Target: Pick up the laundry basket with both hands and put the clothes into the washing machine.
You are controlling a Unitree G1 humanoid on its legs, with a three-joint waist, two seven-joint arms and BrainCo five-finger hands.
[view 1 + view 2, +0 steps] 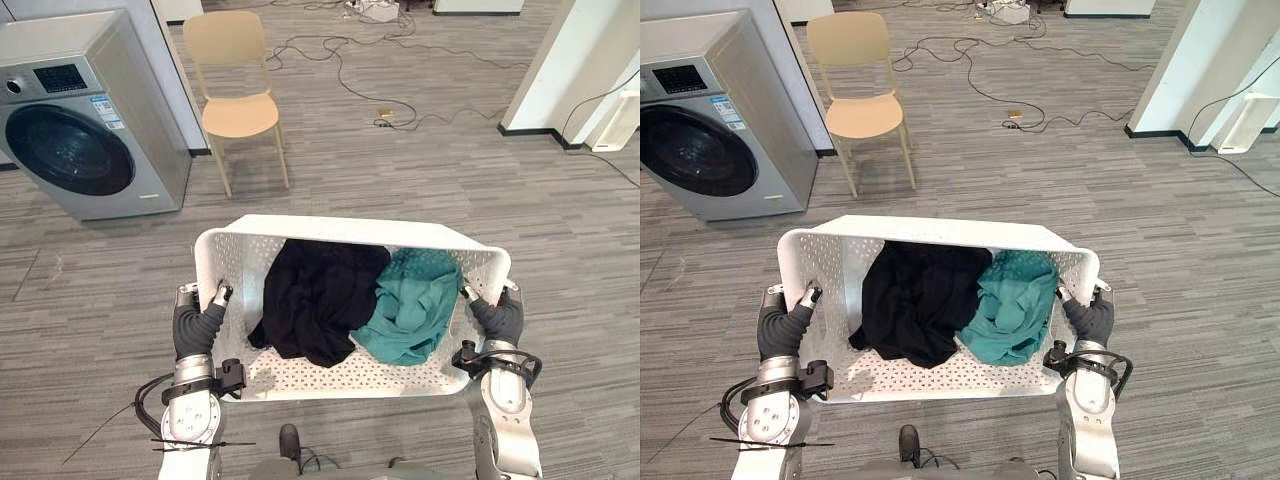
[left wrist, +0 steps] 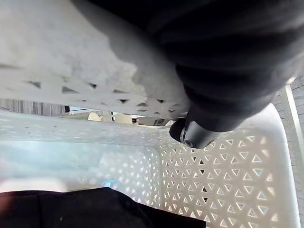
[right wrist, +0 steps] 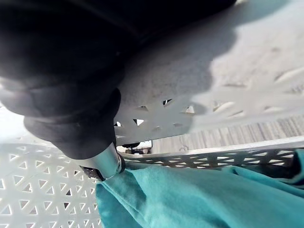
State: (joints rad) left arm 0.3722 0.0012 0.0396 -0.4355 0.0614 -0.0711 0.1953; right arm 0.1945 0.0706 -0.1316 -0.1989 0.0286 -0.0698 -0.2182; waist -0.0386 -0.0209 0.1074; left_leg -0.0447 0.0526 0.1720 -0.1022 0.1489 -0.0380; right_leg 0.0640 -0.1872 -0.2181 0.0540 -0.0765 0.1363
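Gripping an end rim each, left hand [image 1: 197, 325] and right hand [image 1: 497, 318] carry the laundry basket [image 1: 330, 226], black garment [image 1: 315, 295] and teal garment [image 1: 412, 305] inside. I'd hold it level, turning toward the washing machine [image 1: 85, 120] at the floor's far-left corner.

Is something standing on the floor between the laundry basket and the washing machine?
Nothing visible lies on the floor between the laundry basket and the washing machine. The beige chair stands beside the machine, off the direct line. However, the machine's round door looks closed, so the clothes cannot go in yet.
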